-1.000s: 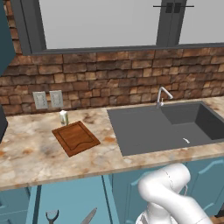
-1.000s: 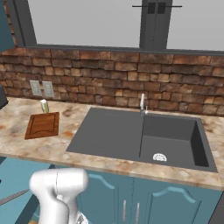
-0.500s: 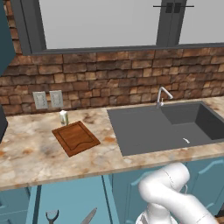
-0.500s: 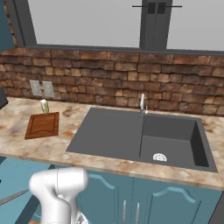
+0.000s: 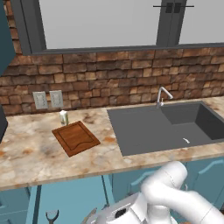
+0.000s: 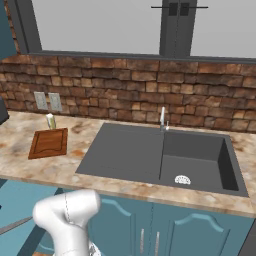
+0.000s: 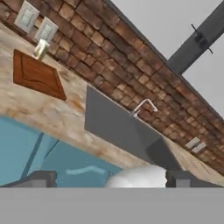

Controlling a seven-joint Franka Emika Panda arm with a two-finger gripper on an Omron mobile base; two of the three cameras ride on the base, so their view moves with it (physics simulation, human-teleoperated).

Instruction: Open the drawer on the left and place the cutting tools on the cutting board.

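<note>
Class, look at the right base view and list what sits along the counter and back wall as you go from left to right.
Wall outlets → small carton → cutting board → sink → faucet → sink drain.

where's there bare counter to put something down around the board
Bare counter lies left of and in front of the cutting board, out to the front edge. A narrower strip runs between the board and the sink. It is tightest behind the board, where the small carton stands before the brick wall.
</note>
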